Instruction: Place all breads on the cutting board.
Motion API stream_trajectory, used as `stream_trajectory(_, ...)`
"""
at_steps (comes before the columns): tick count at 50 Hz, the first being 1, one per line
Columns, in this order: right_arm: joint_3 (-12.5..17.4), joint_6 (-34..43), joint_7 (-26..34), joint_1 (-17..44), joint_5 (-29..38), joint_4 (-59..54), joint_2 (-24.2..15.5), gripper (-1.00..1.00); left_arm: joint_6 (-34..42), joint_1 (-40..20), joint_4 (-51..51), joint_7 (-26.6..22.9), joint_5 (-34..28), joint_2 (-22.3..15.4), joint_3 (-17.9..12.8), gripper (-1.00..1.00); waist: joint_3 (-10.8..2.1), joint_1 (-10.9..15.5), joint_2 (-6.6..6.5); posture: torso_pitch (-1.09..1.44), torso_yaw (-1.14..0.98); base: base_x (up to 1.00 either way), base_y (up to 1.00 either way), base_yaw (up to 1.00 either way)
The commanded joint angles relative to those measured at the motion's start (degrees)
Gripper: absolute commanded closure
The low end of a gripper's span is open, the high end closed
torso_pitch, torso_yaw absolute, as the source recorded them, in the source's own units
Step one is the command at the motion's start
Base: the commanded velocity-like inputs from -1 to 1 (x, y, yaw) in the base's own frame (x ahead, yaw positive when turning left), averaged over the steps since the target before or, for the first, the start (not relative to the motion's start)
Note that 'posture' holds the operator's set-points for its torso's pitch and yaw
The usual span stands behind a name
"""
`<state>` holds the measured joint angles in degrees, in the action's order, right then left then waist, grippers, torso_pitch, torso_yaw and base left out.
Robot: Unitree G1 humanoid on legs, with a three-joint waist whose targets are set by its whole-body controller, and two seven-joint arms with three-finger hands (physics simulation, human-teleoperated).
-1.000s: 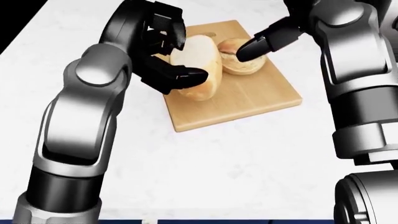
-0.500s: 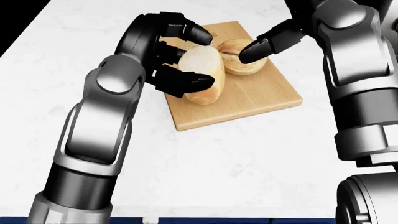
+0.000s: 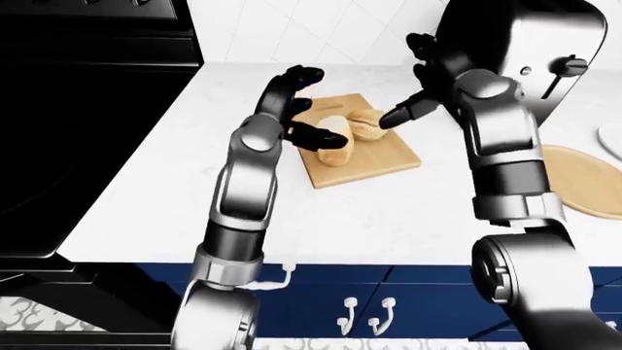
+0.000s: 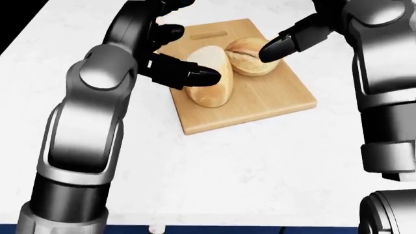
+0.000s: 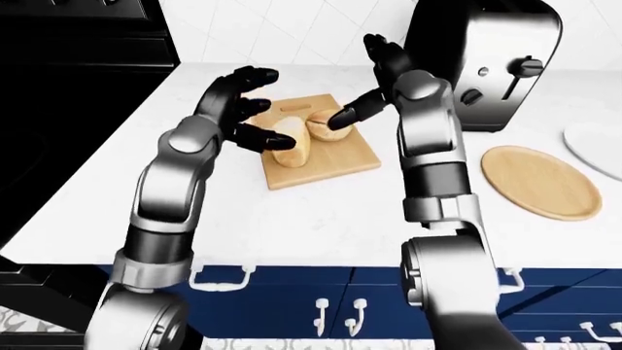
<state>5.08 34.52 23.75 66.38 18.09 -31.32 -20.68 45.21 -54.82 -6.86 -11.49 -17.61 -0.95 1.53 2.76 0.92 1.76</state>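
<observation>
Pale tan cutting board (image 4: pixel 260 105), golden-white breads (image 4: pixel 209 83), faintly veined white counter (image 4: pixel 247 165), black toaster (image 5: pixel 486 58)

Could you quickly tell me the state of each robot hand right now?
Left robot hand: open, fingers spread beside the long bread.
Right robot hand: open, holding nothing.

My arms are glossy white and black, my left hand (image 4: pixel 170 58) and right hand (image 4: pixel 286 44) matt black plastic. The cutting board (image 4: pixel 260 105) is smooth pale wood on a white, faintly marbled counter (image 4: pixel 227 170). Both breads (image 4: pixel 208 83) look crusty and matt. The toaster (image 5: pixel 486 62) is black with silvery knobs.
</observation>
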Motion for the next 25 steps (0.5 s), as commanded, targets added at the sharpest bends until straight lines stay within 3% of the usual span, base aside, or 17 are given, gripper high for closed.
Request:
stream_trajectory(1,0.13,3.51,2.68,0.95,0.60,7.86,-1.16,-1.00,1.09,-3.52,4.27,-0.69,0.08,-1.20,-1.01,-0.48,-2.11,0.04,0.18,0.00,0.00,0.00,0.00,0.00)
stream_trajectory(7,-0.19,16.83,12.79,-3.46,3.92,26.95,-4.20,-1.00,7.07,-5.07,11.67,-3.53,1.12,-5.01,-2.66,-0.52,-1.71,0.11,0.08,0.00,0.00,0.00,0.00,0.00)
stream_trajectory(11,0.10,22.56,19.31,-5.29,6.96,35.14,-6.49,-1.00,9.62,-5.99,14.39,-4.78,1.99,-7.90,-3.81,-1.00,-1.40,0.17,-0.02,0.00,0.00,0.00,0.00,0.00)
stream_trajectory(19,2.81,30.12,29.43,-8.40,10.79,47.57,-12.66,-1.00,15.33,-4.31,23.71,-7.43,4.09,-13.66,-6.51,-1.00,-1.13,-0.08,-0.42,0.00,0.00,0.00,0.00,0.00)
stream_trajectory(25,2.94,36.70,40.25,-12.64,15.26,57.50,-20.17,-1.00,17.48,-1.19,27.61,-8.96,7.15,-18.85,-10.77,-1.00,-0.88,-0.21,-0.68,0.00,0.00,0.00,0.00,0.00)
